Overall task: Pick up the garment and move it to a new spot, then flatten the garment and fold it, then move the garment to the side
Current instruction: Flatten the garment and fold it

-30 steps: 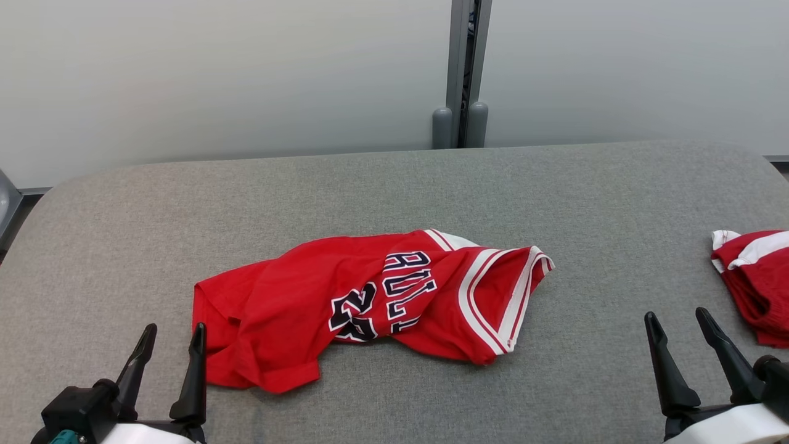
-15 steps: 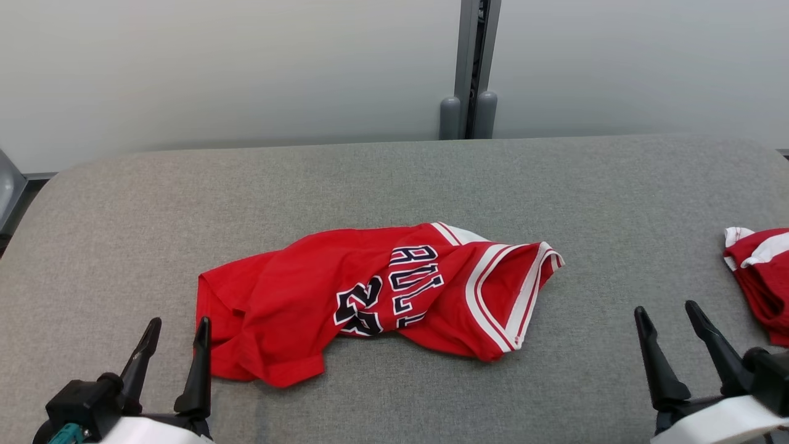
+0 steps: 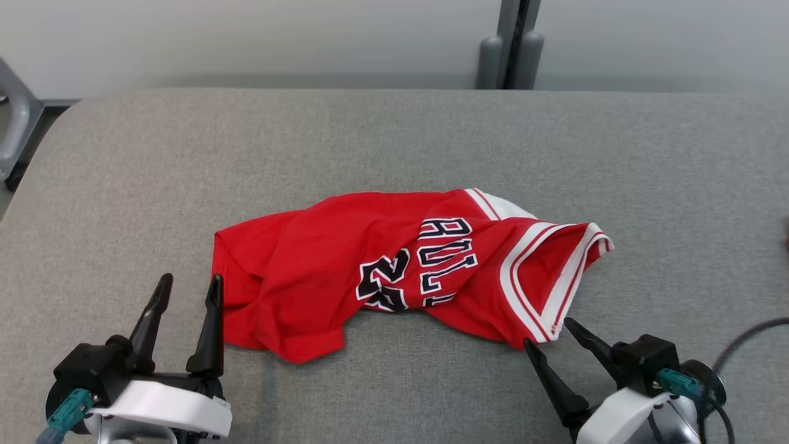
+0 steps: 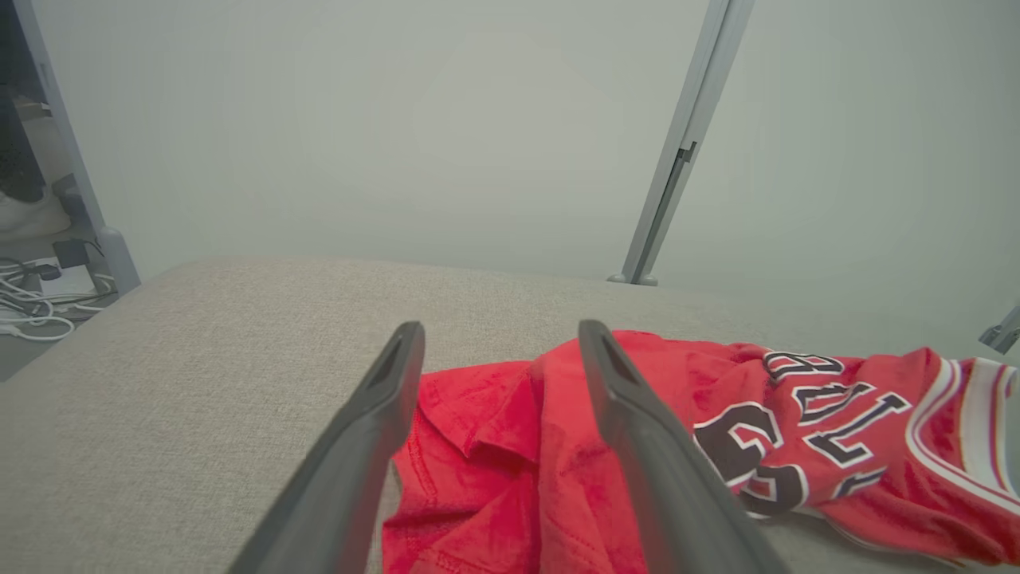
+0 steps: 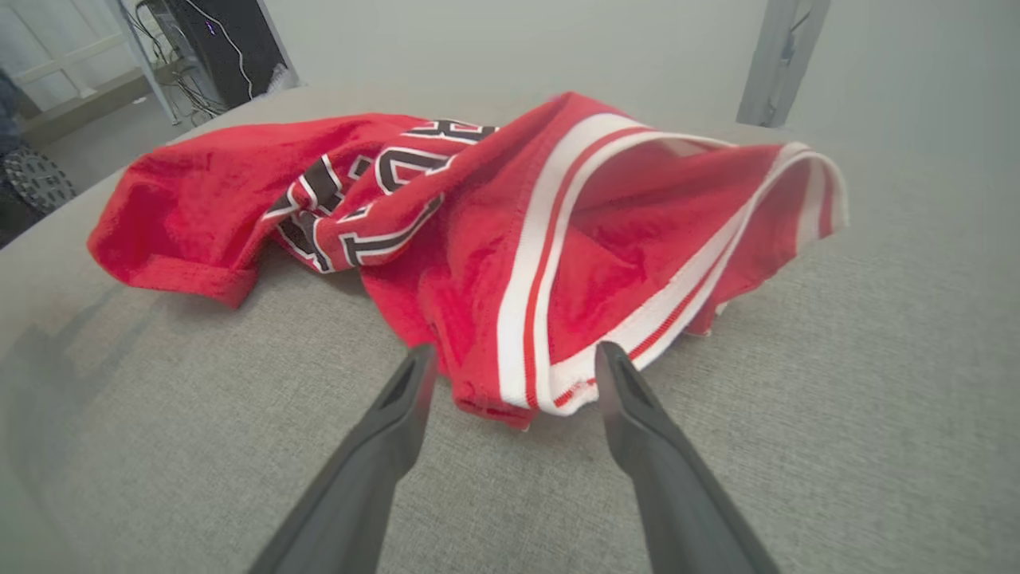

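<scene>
A: Head view?
B: The red garment (image 3: 394, 265) lies crumpled in the middle of the worktop (image 3: 370, 135). The left gripper (image 3: 190, 279) stands just beside its plain end and the right gripper (image 3: 547, 332) just beside its white-trimmed end. Both sets of fingers are spread and empty.
A: Left wrist view?
B: Fingers wide apart, with the red hem folds showing between them.
A: Right wrist view?
B: Fingers wide too, the striped edge lying just past their tips.

The left gripper (image 3: 191, 279) and right gripper (image 3: 547, 332) have tapered black fingers (image 3: 209, 333). White wrist shells (image 3: 166, 407) carry teal plugs (image 3: 68, 413). A dark cable (image 3: 749, 333) trails the right.
</scene>
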`<state>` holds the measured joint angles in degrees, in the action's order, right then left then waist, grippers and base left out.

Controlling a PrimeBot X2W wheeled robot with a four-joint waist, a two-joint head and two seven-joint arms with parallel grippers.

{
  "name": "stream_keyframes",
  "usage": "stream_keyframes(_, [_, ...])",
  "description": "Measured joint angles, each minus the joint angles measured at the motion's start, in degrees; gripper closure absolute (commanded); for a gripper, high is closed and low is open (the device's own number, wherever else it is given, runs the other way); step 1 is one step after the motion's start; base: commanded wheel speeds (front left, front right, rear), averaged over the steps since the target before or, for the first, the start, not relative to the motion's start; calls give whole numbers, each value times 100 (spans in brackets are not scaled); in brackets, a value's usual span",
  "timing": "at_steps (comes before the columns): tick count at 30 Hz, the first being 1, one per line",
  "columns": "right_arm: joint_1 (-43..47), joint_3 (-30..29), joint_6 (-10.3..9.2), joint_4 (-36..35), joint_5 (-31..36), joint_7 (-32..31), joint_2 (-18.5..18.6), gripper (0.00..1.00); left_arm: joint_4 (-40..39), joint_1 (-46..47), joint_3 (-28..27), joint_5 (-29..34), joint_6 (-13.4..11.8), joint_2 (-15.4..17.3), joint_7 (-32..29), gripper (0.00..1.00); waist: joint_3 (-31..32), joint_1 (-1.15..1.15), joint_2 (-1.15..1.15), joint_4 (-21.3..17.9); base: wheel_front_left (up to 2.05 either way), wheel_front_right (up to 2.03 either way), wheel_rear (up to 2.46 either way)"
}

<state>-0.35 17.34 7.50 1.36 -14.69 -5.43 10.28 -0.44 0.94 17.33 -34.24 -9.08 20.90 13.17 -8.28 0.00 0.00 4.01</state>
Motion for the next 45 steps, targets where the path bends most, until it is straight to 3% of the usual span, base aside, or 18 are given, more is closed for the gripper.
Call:
stream_keyframes(5, [-403, 326, 0, 435, 113, 112, 209, 0, 148, 190, -13, 20, 57, -55, 57, 0, -262, 0, 0, 111, 0, 0, 0])
stream_keyframes(8, [-564, 463, 0, 666, 97, 145, 246, 92, 253, 266, -20, 33, 103, -100, 99, 0, -343, 0, 0, 151, 0, 0, 0])
stream_keyframes(9, [-602, 513, 0, 715, 85, 146, 264, 100, 275, 290, -27, 35, 104, -112, 99, 0, -354, 0, 0, 158, 0, 0, 0])
stream_keyframes(14, [-738, 584, 0, 827, -38, 232, 322, 100, 380, 305, -81, 44, 149, -146, 133, 0, -321, 0, 0, 135, 0, 0, 0])
stream_keyframes(20, [-878, 516, 0, 415, -116, 449, 352, 100, 411, 300, -153, 78, 153, -140, 155, 0, -223, 0, 0, 9, 0, 0, 0])
stream_keyframes(37, [-1081, -129, 1, -2097, 153, 167, 427, 100, 257, 287, -220, 93, 96, 1, 146, 0, -182, 0, 0, -346, 0, 0, 0])
stream_keyframes(45, [-1087, -679, 1, -2014, 143, 74, 327, 100, 159, 525, -178, 143, 120, -37, 148, 0, -537, 0, 0, -245, 0, 0, 0])
